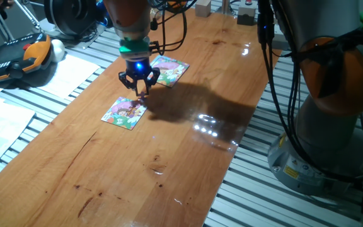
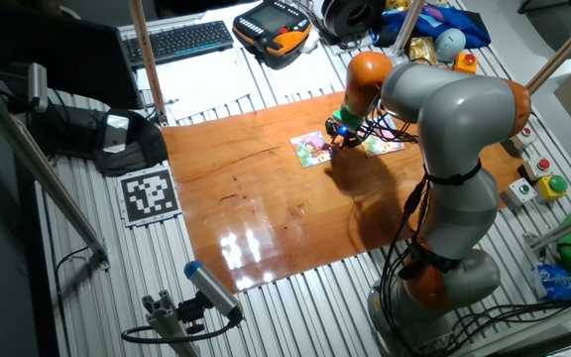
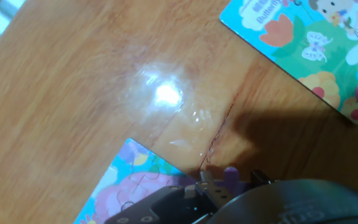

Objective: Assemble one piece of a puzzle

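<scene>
Gripper [image 1: 142,90] is pinching the piece [image 3: 230,176] just above the puzzle [image 1: 124,113]; its fingers hide most of it, only a purple nub shows.

A second square picture puzzle [image 1: 169,69] lies flat on the wooden worktop [image 1: 169,157]. Off the worktop's far corner rest a teach pendant [image 2: 272,19], a keyboard [image 2: 178,40] and paper sheets [image 2: 206,83].
</scene>
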`<act>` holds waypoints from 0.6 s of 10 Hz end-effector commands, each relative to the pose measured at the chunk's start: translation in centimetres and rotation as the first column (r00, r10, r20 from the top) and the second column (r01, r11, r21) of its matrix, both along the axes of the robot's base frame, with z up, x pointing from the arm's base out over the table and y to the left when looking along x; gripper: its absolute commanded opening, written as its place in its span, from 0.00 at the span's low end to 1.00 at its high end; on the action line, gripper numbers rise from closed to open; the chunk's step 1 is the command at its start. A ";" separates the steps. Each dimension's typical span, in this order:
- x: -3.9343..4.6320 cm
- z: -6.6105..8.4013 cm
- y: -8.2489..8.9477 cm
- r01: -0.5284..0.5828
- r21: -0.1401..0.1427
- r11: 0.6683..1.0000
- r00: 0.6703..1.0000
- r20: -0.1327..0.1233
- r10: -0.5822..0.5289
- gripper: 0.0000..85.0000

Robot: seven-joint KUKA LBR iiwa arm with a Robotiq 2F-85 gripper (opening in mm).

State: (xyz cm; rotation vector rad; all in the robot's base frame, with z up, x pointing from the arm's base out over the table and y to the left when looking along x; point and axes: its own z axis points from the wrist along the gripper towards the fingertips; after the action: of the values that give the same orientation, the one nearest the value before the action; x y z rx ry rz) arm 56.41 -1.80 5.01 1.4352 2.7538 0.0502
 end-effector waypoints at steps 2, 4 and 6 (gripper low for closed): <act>0.00 -0.1 -0.1 0.086 -0.006 0.996 0.996 0.004 -0.086 0.00; 0.04 -0.2 0.0 0.162 0.020 0.987 0.987 0.003 -0.162 0.00; 0.03 -0.3 0.2 0.277 0.052 0.959 0.961 -0.003 -0.277 0.00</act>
State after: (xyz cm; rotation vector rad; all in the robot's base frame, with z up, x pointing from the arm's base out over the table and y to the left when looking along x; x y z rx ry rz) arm 56.43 -1.61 4.73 1.7260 2.6015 0.1135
